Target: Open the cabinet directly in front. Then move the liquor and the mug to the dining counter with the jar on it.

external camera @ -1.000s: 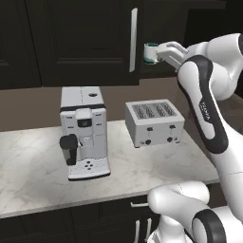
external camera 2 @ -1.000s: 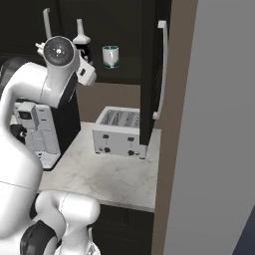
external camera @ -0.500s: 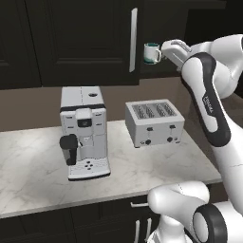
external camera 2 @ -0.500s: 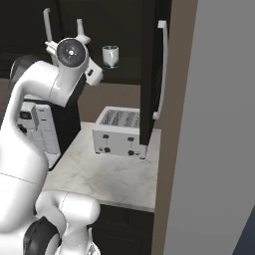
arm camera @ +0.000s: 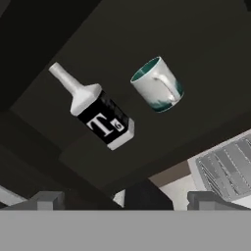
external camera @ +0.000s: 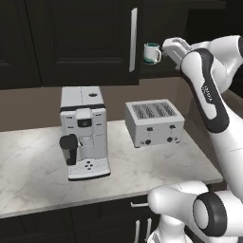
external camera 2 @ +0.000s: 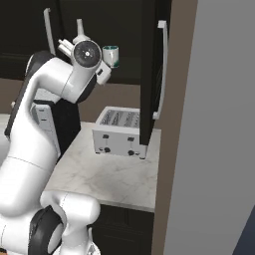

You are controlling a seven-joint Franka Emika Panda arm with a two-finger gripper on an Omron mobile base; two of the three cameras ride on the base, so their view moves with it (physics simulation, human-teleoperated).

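The cabinet (external camera: 85,42) has its left door closed, and its right door (external camera 2: 148,74) is swung open. On its dark shelf stand the teal-and-white mug (external camera: 152,53) (external camera 2: 110,55) (arm camera: 158,86) and the liquor (arm camera: 100,117), a black-labelled bottle with a pale grey neck (external camera 2: 79,29). Both are upright and a little apart. My gripper (arm camera: 126,201) (external camera: 166,48) hovers in front of the shelf, just right of the mug. It is open and holds nothing. The dining counter and the jar are out of view.
A silver toaster (external camera: 154,122) (external camera 2: 118,132) (arm camera: 225,166) and a white coffee machine (external camera: 85,133) stand on the marble worktop (external camera: 33,175) below the cabinet. The open door's edge and its long handle (external camera 2: 162,69) hang to the right of the shelf opening. A grey wall panel (external camera 2: 219,124) closes the right side.
My hand has moved slightly closer to the mug while the elbow swung right. Mug and liquor have not moved, and the gripper has stayed open.
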